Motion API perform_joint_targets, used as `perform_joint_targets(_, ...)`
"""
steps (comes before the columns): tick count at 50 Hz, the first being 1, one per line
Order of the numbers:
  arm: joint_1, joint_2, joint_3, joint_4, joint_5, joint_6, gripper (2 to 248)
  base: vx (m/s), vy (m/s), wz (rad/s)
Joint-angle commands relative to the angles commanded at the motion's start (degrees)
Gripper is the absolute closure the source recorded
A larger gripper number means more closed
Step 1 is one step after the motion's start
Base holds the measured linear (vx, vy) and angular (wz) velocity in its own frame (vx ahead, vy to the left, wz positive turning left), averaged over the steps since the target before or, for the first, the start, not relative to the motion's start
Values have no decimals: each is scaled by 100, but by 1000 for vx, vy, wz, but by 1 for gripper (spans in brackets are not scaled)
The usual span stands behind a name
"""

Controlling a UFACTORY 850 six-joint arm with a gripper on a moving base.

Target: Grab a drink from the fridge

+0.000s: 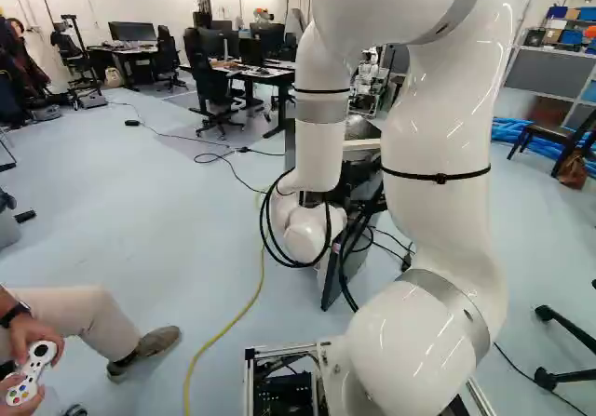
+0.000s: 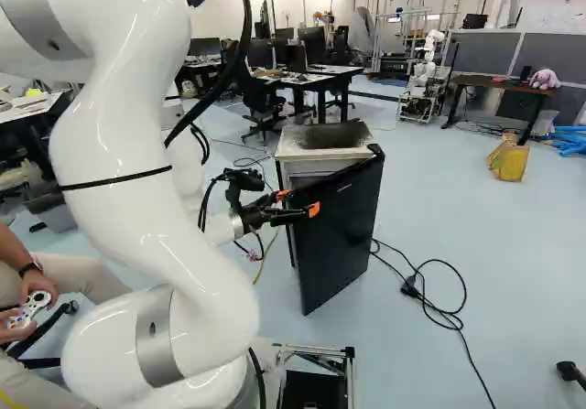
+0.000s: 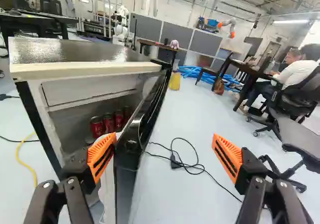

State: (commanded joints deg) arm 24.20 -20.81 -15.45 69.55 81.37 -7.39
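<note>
Drink cans (image 3: 96,127): saw several red, in row inside open fridge (image 3: 82,69). Saw fingers (image 2: 314,209) spread wide, door edge (image 3: 131,143) btwn, nr one orange pad (image 3: 101,153).

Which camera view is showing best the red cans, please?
The wrist view: it looks past the open door into the fridge, where the red cans stand. Neither base view shows any can: the door blocks the right one, the arm much of the left one.

- black cable (image 2: 450,316), looped on the floor (image 2: 513,244);
- yellow cable (image 1: 189,371), curving;
- yellow bag (image 2: 507,160), near the desk (image 2: 485,81);
- plush toy (image 2: 545,79), on the desk;
- blue tubing (image 1: 507,129)
</note>
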Motion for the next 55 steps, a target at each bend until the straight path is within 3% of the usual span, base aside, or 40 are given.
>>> perform_joint_targets(55,0,0,0,1331,0,0,3,0,0,0)
